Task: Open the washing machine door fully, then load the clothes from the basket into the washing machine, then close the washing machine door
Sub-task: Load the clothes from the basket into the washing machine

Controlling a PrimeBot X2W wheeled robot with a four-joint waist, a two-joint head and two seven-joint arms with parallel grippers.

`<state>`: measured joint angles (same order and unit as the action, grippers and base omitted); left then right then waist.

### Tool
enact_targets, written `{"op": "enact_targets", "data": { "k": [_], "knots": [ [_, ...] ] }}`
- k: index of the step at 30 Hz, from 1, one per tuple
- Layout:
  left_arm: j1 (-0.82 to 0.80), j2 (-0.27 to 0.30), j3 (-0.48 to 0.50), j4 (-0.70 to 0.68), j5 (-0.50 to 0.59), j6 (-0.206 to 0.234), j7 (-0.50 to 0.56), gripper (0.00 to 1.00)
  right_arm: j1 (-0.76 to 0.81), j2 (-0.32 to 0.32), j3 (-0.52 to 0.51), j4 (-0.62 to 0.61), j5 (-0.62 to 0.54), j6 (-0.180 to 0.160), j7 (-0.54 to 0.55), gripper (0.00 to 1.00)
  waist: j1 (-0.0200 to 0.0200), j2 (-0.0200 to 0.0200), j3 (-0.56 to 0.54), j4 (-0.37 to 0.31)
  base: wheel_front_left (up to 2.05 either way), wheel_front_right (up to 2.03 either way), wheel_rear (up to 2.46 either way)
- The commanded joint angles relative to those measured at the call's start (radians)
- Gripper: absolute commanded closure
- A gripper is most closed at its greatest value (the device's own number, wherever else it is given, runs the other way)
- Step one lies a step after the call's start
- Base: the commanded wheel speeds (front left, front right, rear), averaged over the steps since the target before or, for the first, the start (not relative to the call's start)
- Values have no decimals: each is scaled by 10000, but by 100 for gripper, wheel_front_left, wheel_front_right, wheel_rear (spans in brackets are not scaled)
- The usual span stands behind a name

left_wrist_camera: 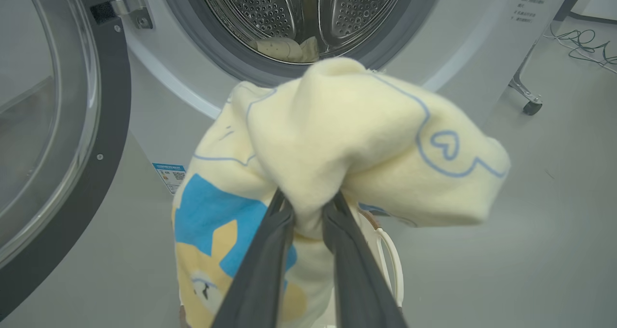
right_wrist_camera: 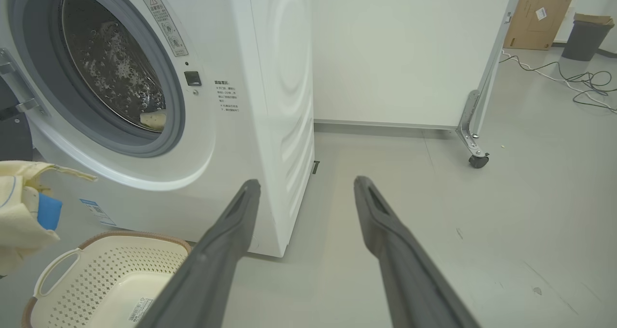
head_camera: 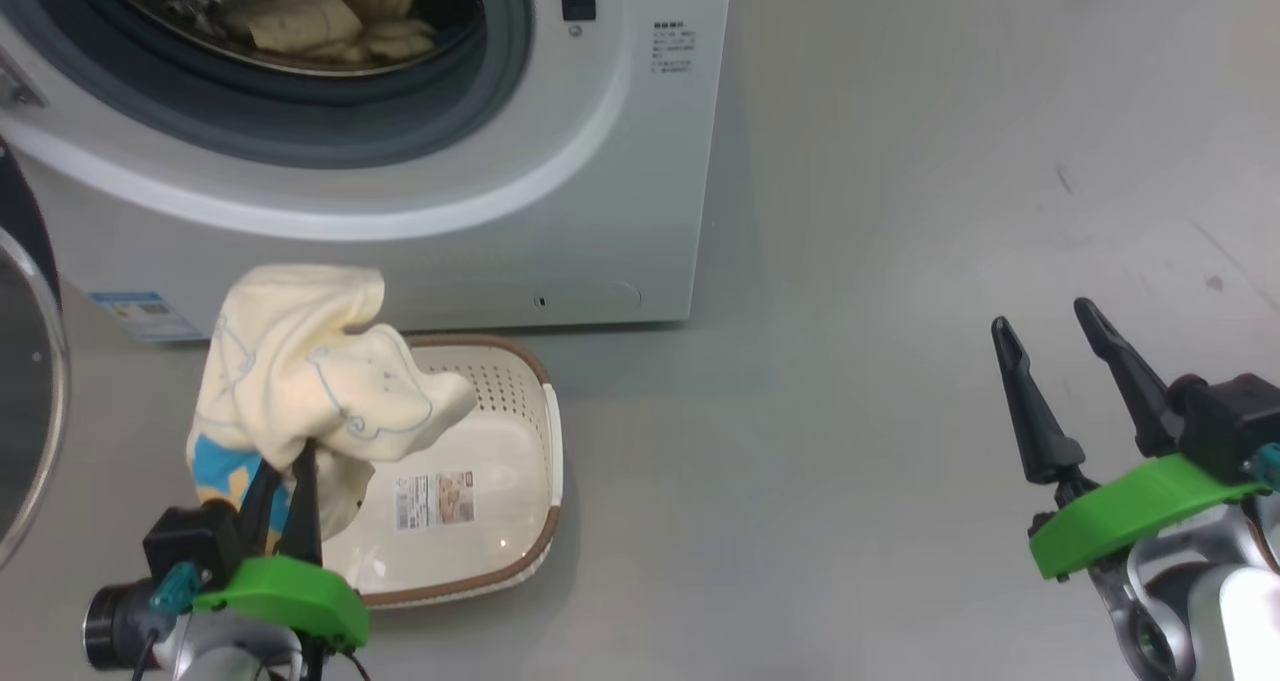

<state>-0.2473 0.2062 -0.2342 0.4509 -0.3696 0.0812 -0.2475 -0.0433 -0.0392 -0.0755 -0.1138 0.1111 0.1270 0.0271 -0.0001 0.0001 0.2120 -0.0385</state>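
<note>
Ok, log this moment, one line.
left gripper: shut on garment over basket | right gripper: open | door: open | drum: clothes inside

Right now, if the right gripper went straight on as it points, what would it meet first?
Likely the washing machine, at its side panel by the front corner; the open right gripper aims there, depth unclear.

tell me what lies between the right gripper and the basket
Nothing but bare grey floor: in the head view, the stretch from the basket to the open right gripper holds no object.
</note>
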Motion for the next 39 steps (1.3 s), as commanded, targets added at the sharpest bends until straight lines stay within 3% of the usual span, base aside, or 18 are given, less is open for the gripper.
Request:
{"op": "enact_targets", "data": {
  "k": [1,18,39],
  "knots": [
    [134,362,334,-550,97,131,-100,100,30,-110,163,-398,-29,37,83,0,1,-1,-861,257,0,0,0],
    [1628,764,264,-2531,127,782,842,100,910,-110,223,-540,176,37,361,0,1,-1,-2057,287,0,0,0],
    [1560,821,94,-2817,65,940,1012,100,872,-110,291,-480,329,37,282,0,1,-1,-1936,323,0,0,0]
  ]
}}
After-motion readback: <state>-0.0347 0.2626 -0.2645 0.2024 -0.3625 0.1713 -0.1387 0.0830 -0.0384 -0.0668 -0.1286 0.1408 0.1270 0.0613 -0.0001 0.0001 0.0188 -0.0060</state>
